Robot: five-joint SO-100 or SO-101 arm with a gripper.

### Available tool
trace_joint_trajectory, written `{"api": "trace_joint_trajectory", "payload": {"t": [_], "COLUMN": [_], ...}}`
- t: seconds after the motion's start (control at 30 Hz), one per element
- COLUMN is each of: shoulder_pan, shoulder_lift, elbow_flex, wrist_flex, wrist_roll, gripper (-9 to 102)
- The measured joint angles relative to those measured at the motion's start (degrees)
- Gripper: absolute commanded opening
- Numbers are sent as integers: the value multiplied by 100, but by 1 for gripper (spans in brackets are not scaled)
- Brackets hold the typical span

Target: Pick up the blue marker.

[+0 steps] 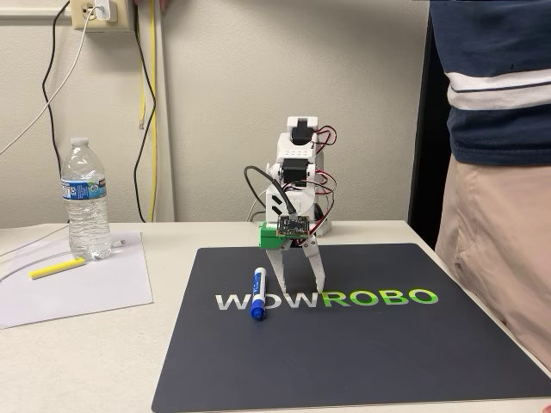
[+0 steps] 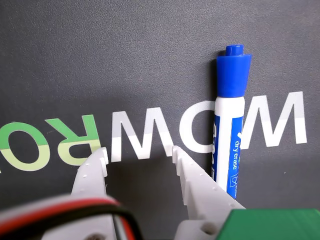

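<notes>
The blue marker (image 1: 258,293) lies flat on the dark mat (image 1: 362,353), white barrel with its blue cap toward the front, over the first "O" of the printed logo. In the wrist view the blue marker (image 2: 229,125) lies just to the right of the right finger, cap pointing away. My gripper (image 1: 294,280) hangs fingers-down just right of the marker in the fixed view, close above the mat. Its white toothed fingers stand open in the wrist view, gripper (image 2: 139,152), with only the mat's lettering between them.
A water bottle (image 1: 87,200) and a yellow highlighter (image 1: 58,268) sit on white paper (image 1: 77,288) at the left. A person (image 1: 495,163) stands at the table's right edge. Cables hang on the wall behind.
</notes>
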Motion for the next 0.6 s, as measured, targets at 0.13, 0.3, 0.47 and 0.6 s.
{"api": "trace_joint_trajectory", "payload": {"t": [0.13,0.3,0.47,0.6], "shoulder_pan": [-35,-53,-53,-53], "shoulder_lift": [79,97,97,97], "elbow_flex": [308,352,352,352], "wrist_flex": [-325,-369,-369,-369], "wrist_roll": [105,105,105,123], "gripper": [31,31,31,31]}}
